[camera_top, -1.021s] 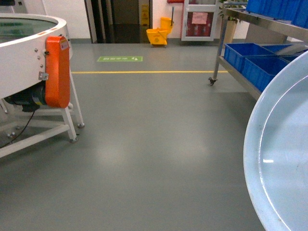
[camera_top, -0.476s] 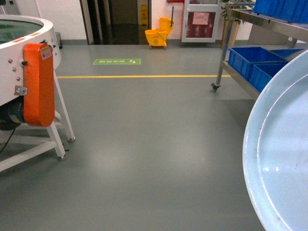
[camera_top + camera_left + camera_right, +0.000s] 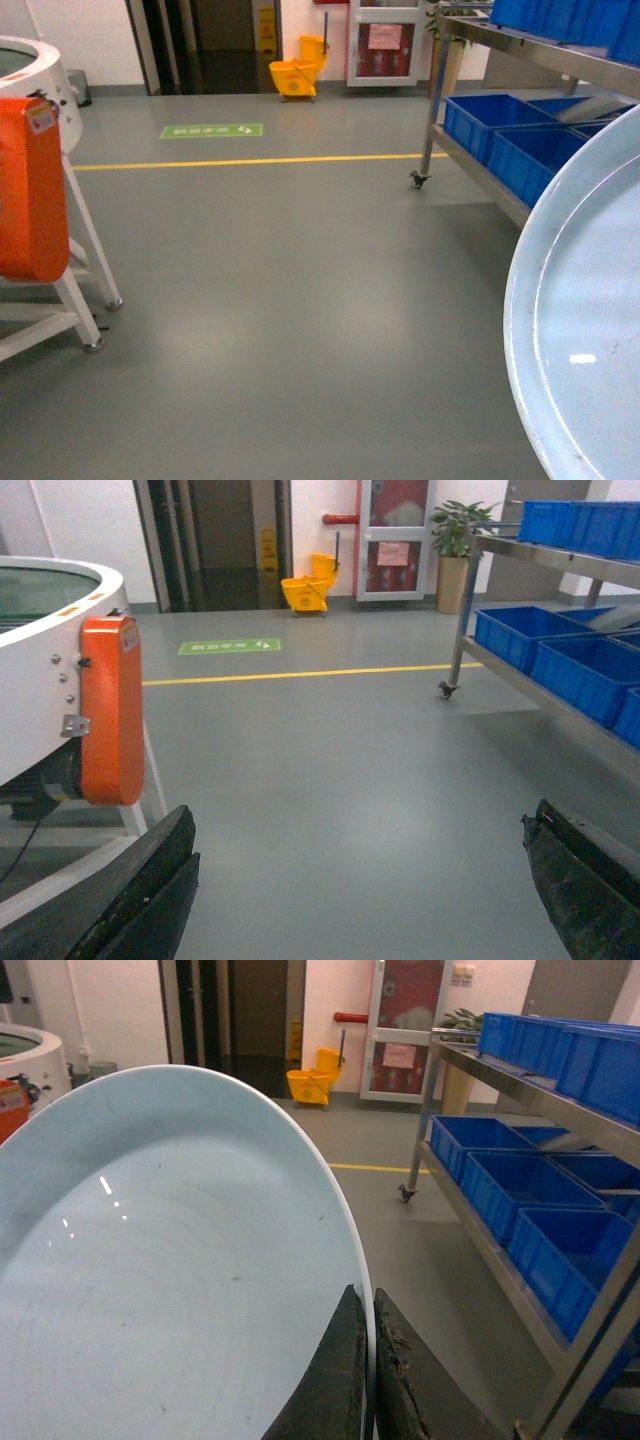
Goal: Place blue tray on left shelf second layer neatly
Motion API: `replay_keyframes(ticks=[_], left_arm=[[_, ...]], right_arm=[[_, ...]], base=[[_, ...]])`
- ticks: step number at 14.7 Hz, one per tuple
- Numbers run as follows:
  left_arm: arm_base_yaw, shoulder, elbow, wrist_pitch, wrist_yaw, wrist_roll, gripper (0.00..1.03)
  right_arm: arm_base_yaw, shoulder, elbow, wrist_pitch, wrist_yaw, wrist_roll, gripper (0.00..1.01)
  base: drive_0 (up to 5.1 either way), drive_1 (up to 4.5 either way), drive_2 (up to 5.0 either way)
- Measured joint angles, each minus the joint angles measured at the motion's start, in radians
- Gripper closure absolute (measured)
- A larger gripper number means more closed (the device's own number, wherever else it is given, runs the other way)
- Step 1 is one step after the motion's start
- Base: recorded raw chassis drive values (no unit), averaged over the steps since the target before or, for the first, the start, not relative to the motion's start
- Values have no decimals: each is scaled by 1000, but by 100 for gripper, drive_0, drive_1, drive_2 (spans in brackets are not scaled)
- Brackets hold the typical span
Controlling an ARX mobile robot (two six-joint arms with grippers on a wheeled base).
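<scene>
**Our tray is in hand, and the shelf is off to the right**

We hold the blue tray (image 3: pixel 170 1280) in our right gripper (image 3: pixel 366 1380). The two dark jaws are pinched together on the tray's rim, one on each side of the thin edge. The tray stands tilted up, and its round face spreads out to the left of the jaws. In the head view it fills the right side.

Our left gripper (image 3: pixel 360 880) is empty. Its jaws are wide apart, with only floor between them.

The shiny steel shelf (image 3: pixel 480 170) stands ahead and to our right, well apart from the tray. Dark blue crates (image 3: pixel 495 125) sit on it. We think we must roll closer before we can set the tray down.
</scene>
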Motion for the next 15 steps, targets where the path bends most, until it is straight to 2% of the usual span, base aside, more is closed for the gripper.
replay_keyframes(ticks=[15], left_arm=[[0,0,0,0,1,0,5]], right_arm=[[0,0,0,-1,0,0,99]], base=[[-168,-168,-168]])
